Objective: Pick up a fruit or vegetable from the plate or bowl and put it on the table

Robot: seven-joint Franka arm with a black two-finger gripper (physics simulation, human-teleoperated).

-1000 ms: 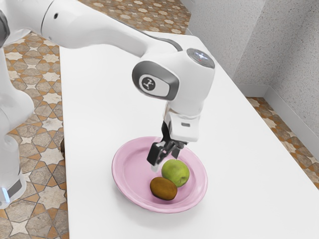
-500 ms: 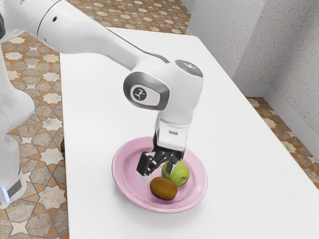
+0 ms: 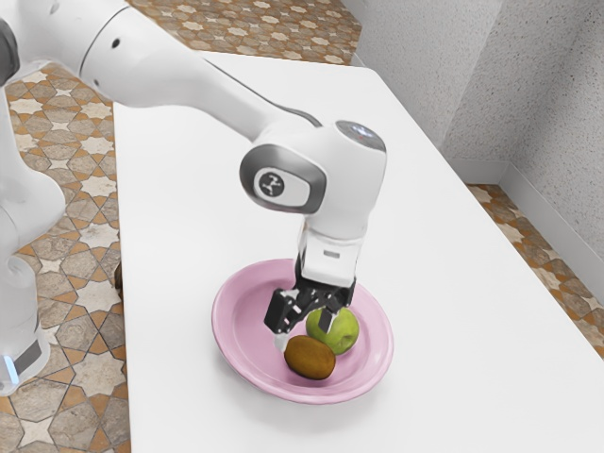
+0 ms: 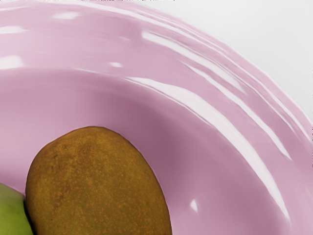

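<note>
Over the pink plate, my gripper (image 3: 304,330) stands open, its fingers spread, just above and behind the brown kiwi-like fruit (image 3: 310,359). One finger hangs toward the exterior view's left of that fruit, the other in front of part of the green apple (image 3: 342,332). Both fruits lie side by side on the plate (image 3: 242,330). In the wrist view the brown fruit (image 4: 98,186) is large and close, the green apple (image 4: 12,213) beside it, on the glossy plate (image 4: 205,147). Whether a finger touches either fruit I cannot tell.
The white table (image 3: 208,189) extends around the plate on every side. A patterned tile floor (image 3: 90,330) lies beyond its edge at the exterior view's left, and a speckled grey wall (image 3: 538,123) rises at the right.
My hand has come lower over the plate and toward the exterior view's left, then shifted slightly back right in the last half second. The plate and both fruits have stayed put.
</note>
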